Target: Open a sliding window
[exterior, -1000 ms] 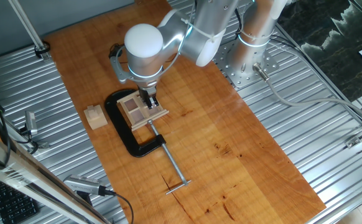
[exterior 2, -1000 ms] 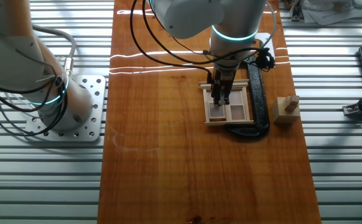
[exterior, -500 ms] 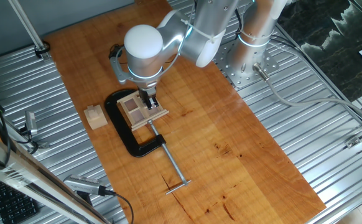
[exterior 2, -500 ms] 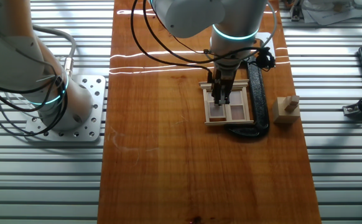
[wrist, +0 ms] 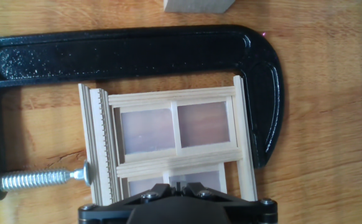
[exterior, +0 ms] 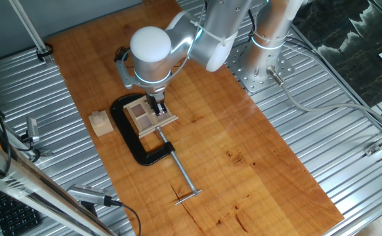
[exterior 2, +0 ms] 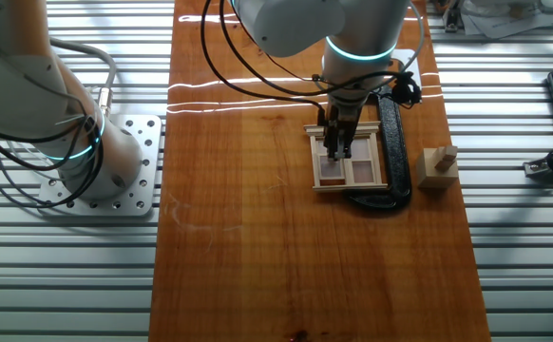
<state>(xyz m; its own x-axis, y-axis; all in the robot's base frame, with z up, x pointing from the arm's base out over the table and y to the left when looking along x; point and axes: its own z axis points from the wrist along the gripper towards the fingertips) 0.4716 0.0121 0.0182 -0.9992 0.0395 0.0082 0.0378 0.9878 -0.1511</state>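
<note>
The sliding window (exterior: 149, 114) lies flat on the wooden tabletop (exterior: 243, 157), held inside the mouth of a black C-clamp (exterior: 133, 139). In the hand view the window (wrist: 171, 146) fills the middle of the picture: a light-wood frame with grooved rails along its left side, two brownish panes side by side in the upper part and a crossbar below them, with further panes partly hidden at the bottom edge. The clamp's black body (wrist: 137, 53) curves over the top and down the right side of the frame, and its steel screw (wrist: 35, 180) presses against the frame's left rail.

The hand (exterior 2: 338, 152) points straight down onto the window (exterior 2: 352, 173), its fingertips touching or just above the middle of the frame, near the crossbars. In both fixed views the hand (exterior: 157, 108) stands over the side of the window that faces away from the clamp's spine. The fingers look close together, but whether they pinch a bar or merely rest on it cannot be told; in the hand view only the black base of the hand shows along the bottom edge.

A small wooden block (exterior: 100, 122) sits on the tabletop just beyond the clamp's spine, apart from it. The clamp's long screw with its crosswise handle (exterior: 181, 179) stretches away across the tabletop.
</note>
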